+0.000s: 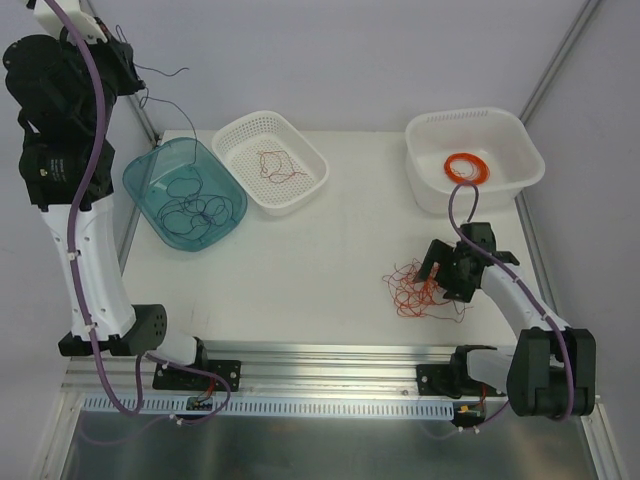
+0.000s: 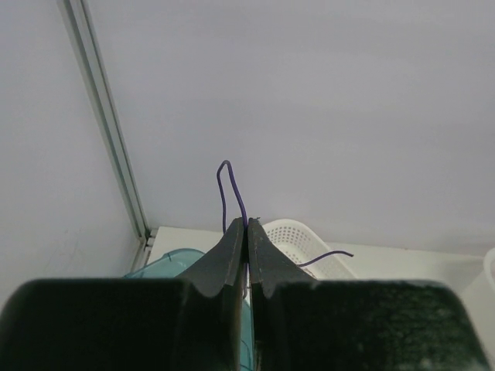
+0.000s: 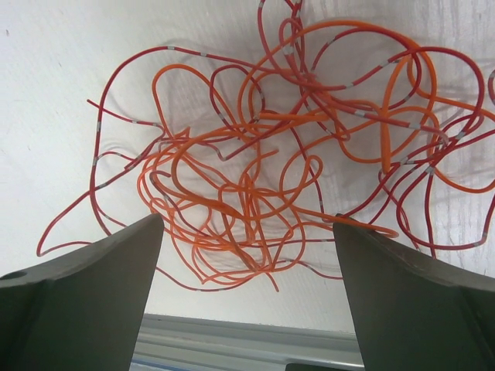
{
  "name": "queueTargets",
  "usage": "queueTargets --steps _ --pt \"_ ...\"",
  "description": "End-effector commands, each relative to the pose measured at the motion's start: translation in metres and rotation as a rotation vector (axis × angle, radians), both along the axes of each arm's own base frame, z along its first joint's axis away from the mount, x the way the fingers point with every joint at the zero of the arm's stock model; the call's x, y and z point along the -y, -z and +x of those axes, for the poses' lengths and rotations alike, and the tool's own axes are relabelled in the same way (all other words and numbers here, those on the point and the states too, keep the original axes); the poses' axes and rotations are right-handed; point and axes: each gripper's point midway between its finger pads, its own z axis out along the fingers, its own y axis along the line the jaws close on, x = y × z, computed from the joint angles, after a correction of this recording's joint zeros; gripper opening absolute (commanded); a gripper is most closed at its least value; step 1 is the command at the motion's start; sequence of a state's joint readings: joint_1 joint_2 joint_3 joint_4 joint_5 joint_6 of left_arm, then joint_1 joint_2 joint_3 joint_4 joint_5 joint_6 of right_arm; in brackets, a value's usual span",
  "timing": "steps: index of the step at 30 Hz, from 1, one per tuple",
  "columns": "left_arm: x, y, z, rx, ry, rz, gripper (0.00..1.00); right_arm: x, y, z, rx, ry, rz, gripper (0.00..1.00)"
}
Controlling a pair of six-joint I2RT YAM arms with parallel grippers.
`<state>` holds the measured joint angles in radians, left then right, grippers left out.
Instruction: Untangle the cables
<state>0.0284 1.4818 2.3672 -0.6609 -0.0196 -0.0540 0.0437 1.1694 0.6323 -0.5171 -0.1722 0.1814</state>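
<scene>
A tangle of red and orange-red cables (image 1: pixel 418 290) lies on the white table at the front right; it fills the right wrist view (image 3: pixel 271 162). My right gripper (image 1: pixel 437 277) hovers over it, open and empty, fingers (image 3: pixel 93 270) wide apart. My left gripper (image 1: pixel 133 72) is raised high at the back left, above the teal bin (image 1: pixel 150 195). It is shut on a dark navy cable (image 2: pixel 232 193), which loops above the fingertips (image 2: pixel 232 243) and hangs down toward the bin (image 1: pixel 150 140). Several dark cables (image 1: pixel 195 208) lie in the teal bin. A red cable (image 1: pixel 278 165) lies in the white perforated basket (image 1: pixel 300 195).
A white tub (image 1: pixel 520 150) at the back right holds a thick orange coil ring (image 1: pixel 468 168). An aluminium rail (image 1: pixel 330 365) runs along the table's near edge. A frame post (image 2: pixel 108 124) stands behind the left gripper.
</scene>
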Motion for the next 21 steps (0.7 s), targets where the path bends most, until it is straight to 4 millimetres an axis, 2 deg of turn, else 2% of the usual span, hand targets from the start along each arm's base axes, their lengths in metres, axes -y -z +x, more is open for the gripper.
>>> queueTargets --steps 1,3,4,6,7,9,10,12,13,15,18,20,21 --pt "-0.022 -0.007 0.020 0.048 -0.101 0.035 0.00 -0.004 -0.013 0.015 0.048 -0.026 0.013 0.96" --pt "-0.034 0.013 0.036 0.001 -0.147 0.058 0.00 -0.004 -0.012 0.015 0.046 -0.026 0.011 0.96" --pt "-0.039 0.039 0.050 -0.061 -0.163 0.062 0.00 -0.004 -0.011 0.014 0.045 -0.028 0.011 0.96" --pt "-0.054 0.061 0.065 -0.095 -0.211 0.060 0.00 -0.005 -0.009 0.012 0.037 -0.031 0.011 0.96" --pt "-0.059 0.092 0.077 -0.161 -0.224 0.058 0.00 -0.005 -0.009 0.012 0.036 -0.036 0.015 0.96" --pt "-0.069 0.117 0.091 -0.194 -0.250 0.053 0.00 -0.006 -0.008 0.010 0.033 -0.041 0.018 0.96" --pt "-0.072 0.146 0.099 -0.253 -0.253 0.052 0.00 -0.007 -0.008 0.009 0.032 -0.044 0.020 0.96" --pt "-0.073 0.176 0.109 -0.311 -0.247 0.042 0.00 -0.006 -0.008 0.009 0.034 -0.046 0.018 0.96" --pt "-0.073 0.206 0.113 -0.376 -0.241 0.044 0.00 -0.006 -0.008 0.008 0.032 -0.046 0.018 0.96" --pt "-0.073 0.242 0.120 -0.451 -0.236 0.045 0.04 -0.007 -0.009 0.007 0.035 -0.049 0.018 0.96" --pt "-0.075 0.323 0.121 -0.622 -0.246 0.010 0.06 -0.009 -0.011 0.008 0.041 -0.057 0.018 0.96" --pt "-0.075 0.357 0.122 -0.695 -0.246 -0.012 0.09 -0.010 -0.011 0.007 0.044 -0.059 0.018 0.96" --pt "-0.075 0.368 0.120 -0.721 -0.247 -0.018 0.19 -0.012 -0.013 0.007 0.049 -0.071 0.019 0.96"
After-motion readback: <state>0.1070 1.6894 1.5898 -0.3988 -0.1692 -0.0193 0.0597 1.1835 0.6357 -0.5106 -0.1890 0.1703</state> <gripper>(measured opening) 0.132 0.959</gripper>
